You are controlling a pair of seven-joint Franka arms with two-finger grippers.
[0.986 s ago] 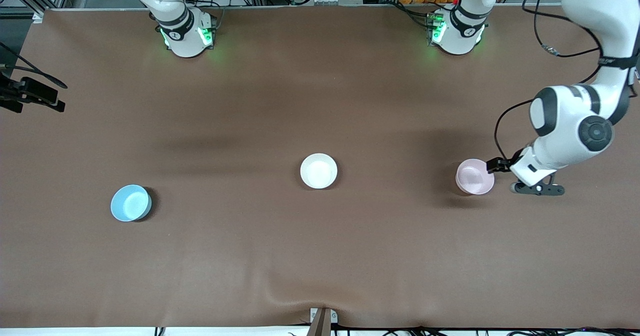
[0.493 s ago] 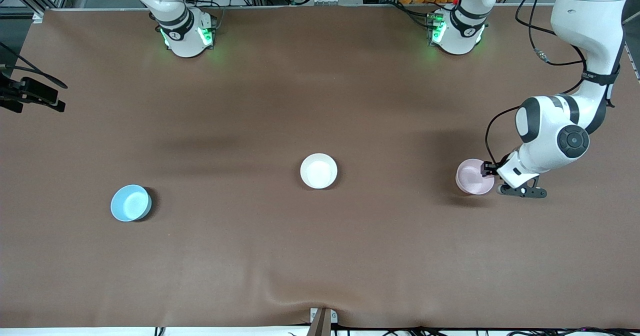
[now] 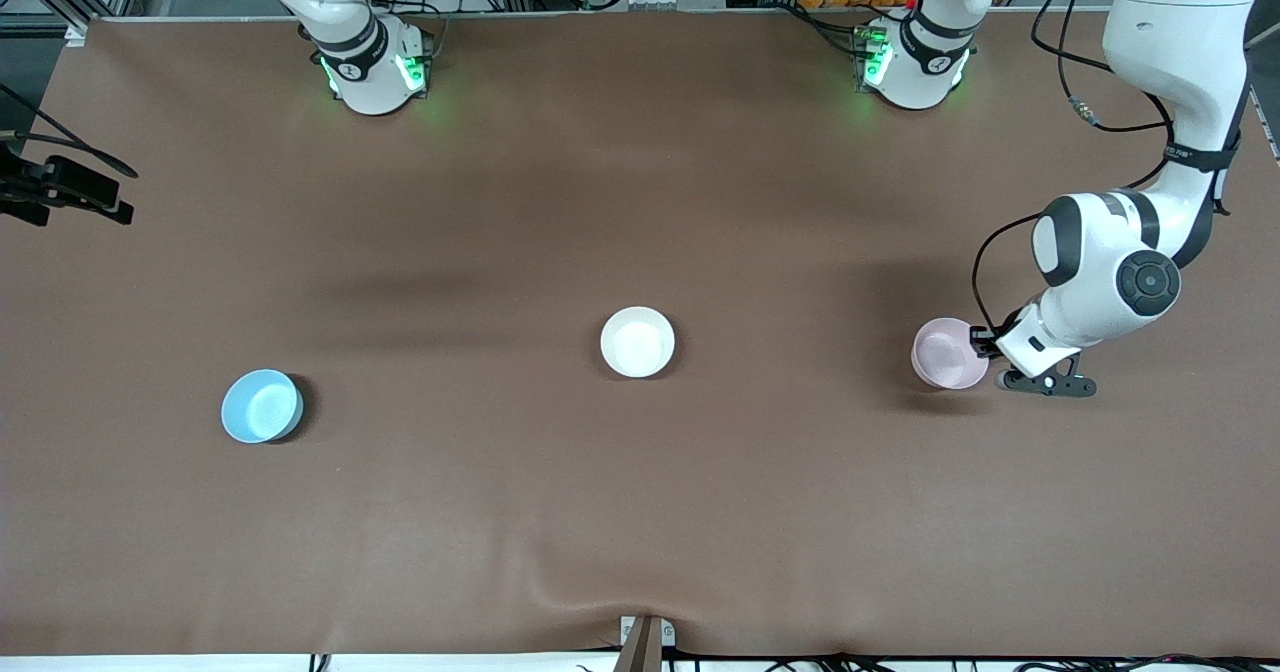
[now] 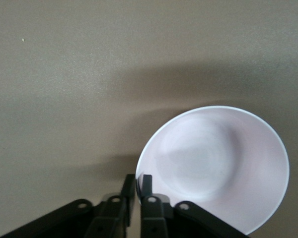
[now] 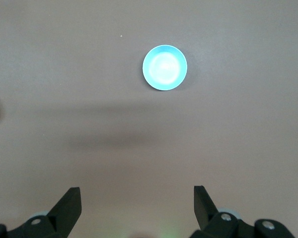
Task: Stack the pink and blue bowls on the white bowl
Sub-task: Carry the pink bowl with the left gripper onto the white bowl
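The pink bowl (image 3: 946, 353) sits on the brown table toward the left arm's end. My left gripper (image 3: 986, 344) is at the bowl's rim on the side toward the left arm's end; in the left wrist view the left gripper (image 4: 138, 181) is shut on the rim of the pink bowl (image 4: 213, 163), one finger inside and one outside. The white bowl (image 3: 637, 341) stands at the table's middle. The blue bowl (image 3: 261, 406) stands toward the right arm's end, nearer the front camera. My right gripper (image 5: 137, 193) is open and empty, high over the table, with the blue bowl (image 5: 164, 67) in its view.
My right gripper (image 3: 65, 189) juts over the table edge at the right arm's end. The brown cloth (image 3: 640, 512) has a wrinkle near its front edge, by a small bracket (image 3: 645, 637).
My left arm has come down to the pink bowl and its gripper now clamps the rim. The bowls have not moved. The right arm has not moved.
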